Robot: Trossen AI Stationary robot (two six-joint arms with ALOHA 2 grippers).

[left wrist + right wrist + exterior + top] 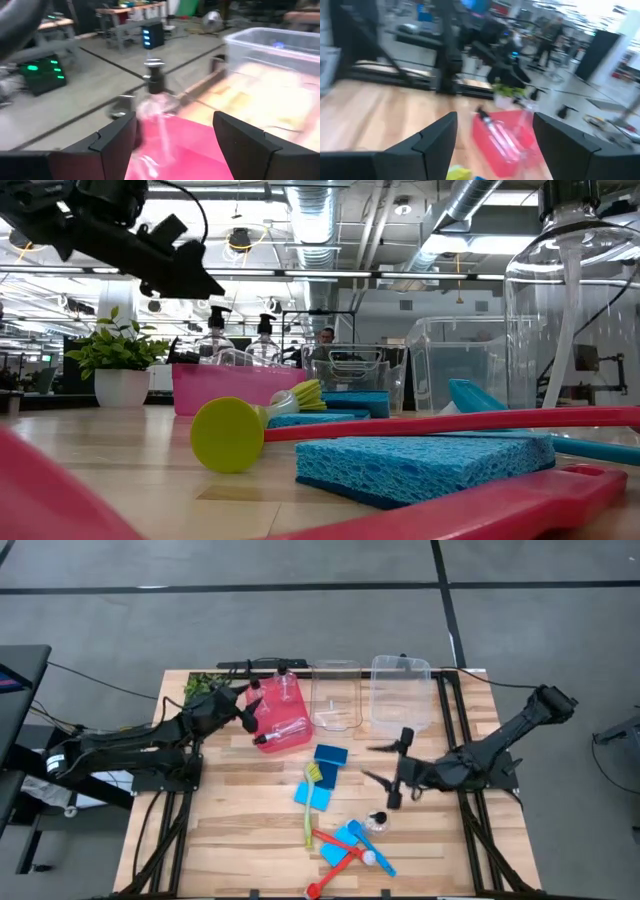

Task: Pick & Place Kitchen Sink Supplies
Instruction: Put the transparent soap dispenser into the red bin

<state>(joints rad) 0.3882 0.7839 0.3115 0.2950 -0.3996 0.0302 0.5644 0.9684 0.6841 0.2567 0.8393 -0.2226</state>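
Note:
A red bin [280,718] at the far middle of the table holds clear pump bottles [155,95], one of them lying down [497,132]. My left gripper [248,708] hovers open at the bin's left rim, above it in the low view [190,275]. My right gripper [378,764] is open in the air right of the table's middle, pointing left. Blue sponges [330,755] [315,795], a yellow-green brush [308,808], two red brushes [335,860], a blue brush [368,848] and one small pump bottle [378,823] rest on the wood near the middle and front.
Two clear bins [335,695] [400,690] stand right of the red bin at the far edge. A leafy plant in a white pot [120,370] sits at the far left corner. Bare wood lies along the table's left side and front left.

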